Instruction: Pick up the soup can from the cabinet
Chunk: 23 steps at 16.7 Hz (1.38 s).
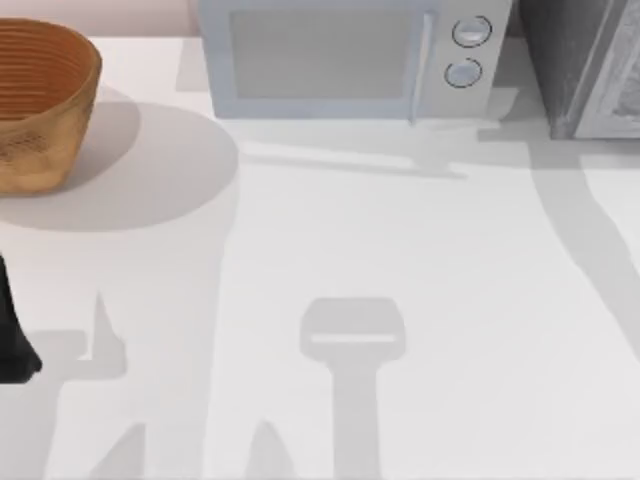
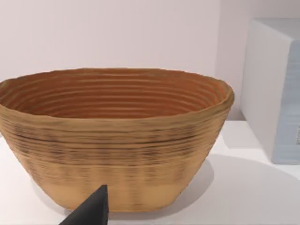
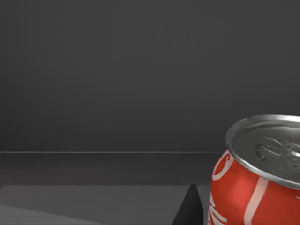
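One soup can (image 3: pixel 262 178) is noted, standing upright inside the cabinet (image 1: pixel 580 70) on its dark floor, with the dark back wall well behind it. A silver rimmed lid and a red side with white lettering are seen.

Handling, judged:
- Rigid thin metal. If full, moderately heavy for its size.
- The smooth painted side is likely slippery, so a firm squeeze is called for.
- The round body could roll if tipped.
- Hold is best taken across the middle of the side wall, below the lid's rim and square to the axis, so the can is not cocked on lifting.

The right hand (image 3: pixel 188 210) is taken to be reaching into the cabinet. A dark wedge, probably part of it, is seen close beside the can's base in the right wrist view. Whether this hand is spread or pressed together cannot be told. The can is judged close ahead of the hand but off its centre line, not yet between its sides. A sideways correction is likely needed before closing.

Outside the cabinet, a white microwave (image 1: pixel 340 60) stands just beside it on the table (image 1: pixel 400 250), and a woven basket (image 1: pixel 40 100) lies beyond the microwave, well apart from the cabinet. The left hand (image 2: pixel 91 211) is parked near the basket, far from the cabinet, and its state cannot be told either.
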Each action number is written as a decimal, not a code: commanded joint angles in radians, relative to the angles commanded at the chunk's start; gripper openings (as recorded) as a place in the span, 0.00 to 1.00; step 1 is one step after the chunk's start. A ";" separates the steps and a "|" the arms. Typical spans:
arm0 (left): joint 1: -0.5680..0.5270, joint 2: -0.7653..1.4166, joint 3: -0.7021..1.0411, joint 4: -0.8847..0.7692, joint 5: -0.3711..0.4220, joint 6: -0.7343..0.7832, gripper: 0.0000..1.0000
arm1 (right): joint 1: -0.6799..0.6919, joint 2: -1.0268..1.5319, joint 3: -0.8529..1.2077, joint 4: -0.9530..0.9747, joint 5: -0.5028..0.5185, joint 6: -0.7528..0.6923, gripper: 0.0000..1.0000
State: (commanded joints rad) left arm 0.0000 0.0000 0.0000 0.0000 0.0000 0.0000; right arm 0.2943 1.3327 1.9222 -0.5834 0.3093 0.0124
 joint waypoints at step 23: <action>0.000 0.000 0.000 0.000 0.000 0.000 1.00 | -0.249 -1.214 -1.706 0.547 -0.293 -0.037 0.00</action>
State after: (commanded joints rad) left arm 0.0000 0.0000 0.0000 0.0000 0.0000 0.0000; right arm 0.0449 0.1182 0.2161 -0.0367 0.0168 -0.0251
